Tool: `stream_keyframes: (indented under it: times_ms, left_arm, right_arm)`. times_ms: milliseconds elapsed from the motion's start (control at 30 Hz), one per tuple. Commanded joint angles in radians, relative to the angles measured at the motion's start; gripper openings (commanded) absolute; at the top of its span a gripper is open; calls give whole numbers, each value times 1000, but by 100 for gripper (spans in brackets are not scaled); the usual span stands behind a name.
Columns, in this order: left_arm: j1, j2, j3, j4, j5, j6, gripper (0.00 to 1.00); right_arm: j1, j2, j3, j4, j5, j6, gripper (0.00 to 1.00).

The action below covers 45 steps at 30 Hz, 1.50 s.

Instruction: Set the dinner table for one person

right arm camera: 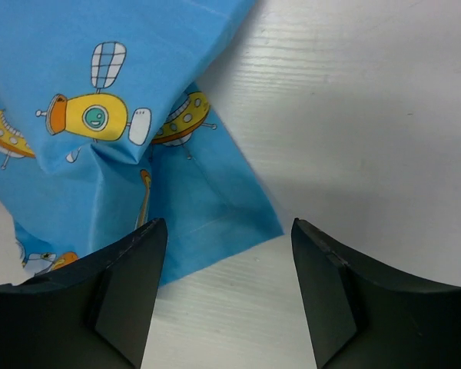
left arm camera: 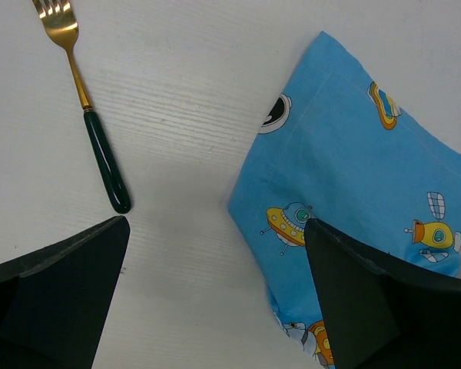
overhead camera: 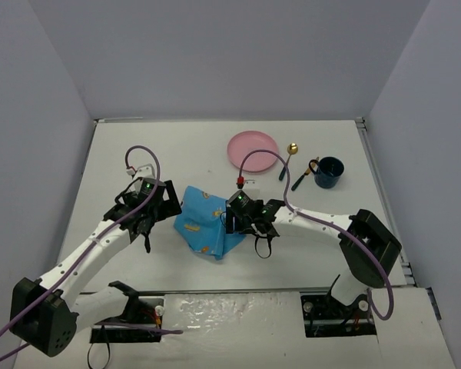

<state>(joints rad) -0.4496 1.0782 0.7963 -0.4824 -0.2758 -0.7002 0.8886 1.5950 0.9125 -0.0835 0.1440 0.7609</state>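
Top external view: the dinner table [overhead camera: 161, 142], a white matte top with thin metal rails, is enclosed by plain pale walls. A rumpled blue cloth mat [overhead camera: 206, 221] printed with cartoon spacecraft is laid near its middle, between the two grippers. The left gripper [left arm camera: 215, 231] is held wide open over bare tabletop, one finger over the mat's edge, with a gold fork [left arm camera: 84, 108] lying nearby. The right gripper [right arm camera: 229, 227] is spread open above the mat's corner, nothing grasped. A pink plate [overhead camera: 253, 147], gold spoon [overhead camera: 292, 148] and dark mug [overhead camera: 329, 171] are set toward the back, from near the middle to the far right.
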Motion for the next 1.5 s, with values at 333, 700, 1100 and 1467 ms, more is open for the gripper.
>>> stream_keyframes:
  times_ms: [333, 700, 1100, 1467]
  left_arm:
    - [5, -44, 54, 31, -22, 4, 97]
    - [4, 201, 103, 40, -16, -9, 97]
    - [3, 264, 100, 79, -4, -7, 97]
    - [3, 337, 85, 137, 9, 2, 97]
  right_arm:
    - [13, 111, 146, -241, 211, -63, 62]
    - [46, 40, 141, -225, 163, -47, 58]
    - [72, 102, 105, -146, 76, -44, 55]
    - [84, 180, 63, -74, 5, -46, 10]
